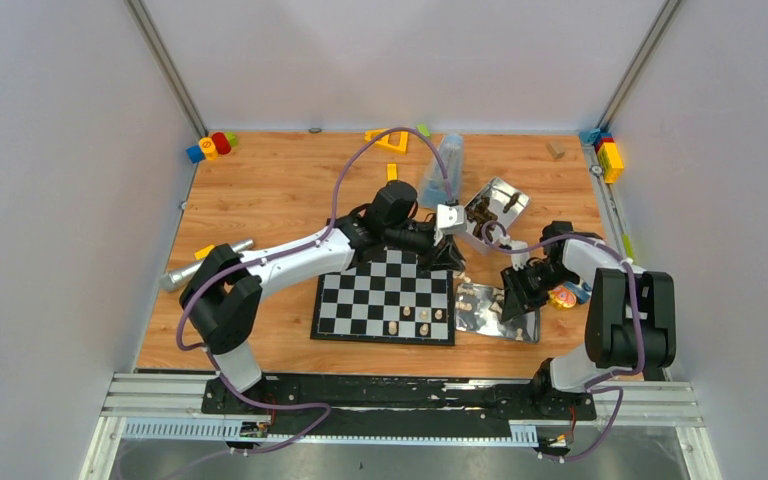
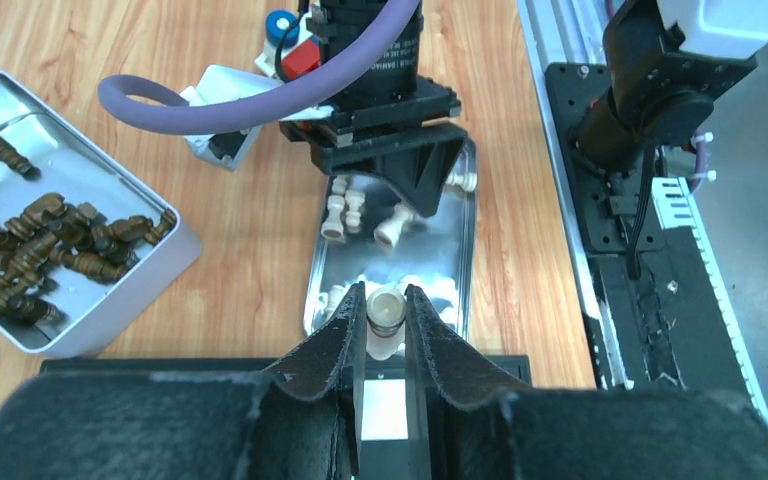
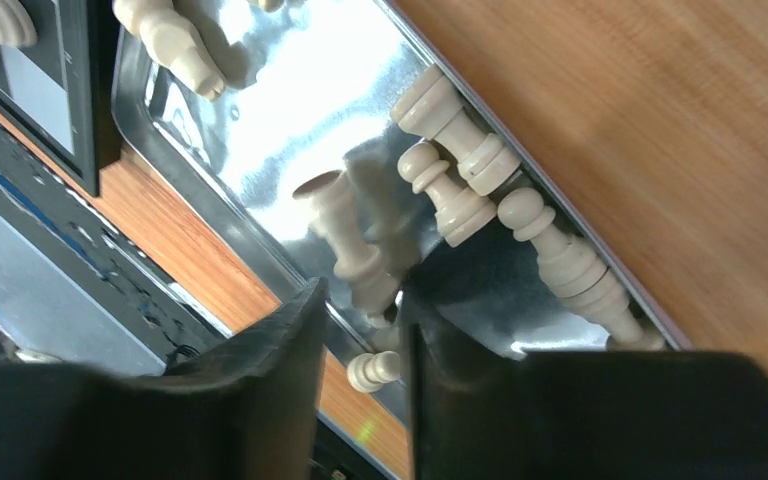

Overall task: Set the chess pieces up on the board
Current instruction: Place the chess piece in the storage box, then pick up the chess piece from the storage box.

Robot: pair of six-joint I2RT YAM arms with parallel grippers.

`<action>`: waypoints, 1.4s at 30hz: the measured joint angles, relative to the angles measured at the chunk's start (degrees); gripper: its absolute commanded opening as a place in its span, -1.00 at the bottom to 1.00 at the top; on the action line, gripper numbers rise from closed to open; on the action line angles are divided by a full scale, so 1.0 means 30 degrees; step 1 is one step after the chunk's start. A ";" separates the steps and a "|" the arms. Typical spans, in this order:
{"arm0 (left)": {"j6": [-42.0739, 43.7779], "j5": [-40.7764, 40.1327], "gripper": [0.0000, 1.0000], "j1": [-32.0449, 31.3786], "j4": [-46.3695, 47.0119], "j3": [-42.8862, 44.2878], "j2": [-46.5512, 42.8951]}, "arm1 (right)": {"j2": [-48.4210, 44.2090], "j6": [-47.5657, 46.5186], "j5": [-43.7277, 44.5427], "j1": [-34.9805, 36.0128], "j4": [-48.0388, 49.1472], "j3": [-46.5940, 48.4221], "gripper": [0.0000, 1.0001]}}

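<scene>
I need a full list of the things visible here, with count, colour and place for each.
board: one, black and white, middle of the table.
pale chess pieces: about five, cream, on the board's near rows; several more lying in the tray.
flat metal tray: one, silver, right of the board.
metal tin: one, silver, beyond the board's far right corner.
dark brown pieces: many, inside the tin.
toy blocks: several, bright colours, both far corners.
blue clear object: one, far side, by the tin.
left gripper: one, black, shut on a pale piece.
right gripper: one, black, low over the tray; grip unclear.
</scene>
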 measured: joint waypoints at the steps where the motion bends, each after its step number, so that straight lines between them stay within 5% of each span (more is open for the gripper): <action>1: -0.0357 0.0015 -1.00 -0.0007 0.0255 0.0000 0.0058 | -0.0029 0.0189 -0.0036 0.0000 0.0029 0.0000 0.03; 6: -0.1938 0.0015 -1.00 -0.0036 0.1676 0.0007 0.0678 | -0.1610 0.0590 -0.0182 0.0000 0.0058 0.0022 0.25; 18: -0.6470 -0.0240 -1.00 0.0226 0.4379 0.0007 0.2244 | -0.7475 -0.0568 -0.4364 -0.0007 -0.0182 0.0721 0.22; 37: -1.0236 0.0634 -1.00 0.0605 0.6958 0.0022 0.3067 | -0.5989 -0.1086 -0.9165 0.0000 -0.0233 0.2186 0.00; 42: -1.0732 0.0794 -1.00 0.0605 0.7359 0.0036 0.3147 | -0.5734 -0.1078 -0.9610 0.0000 -0.0226 0.2193 -0.20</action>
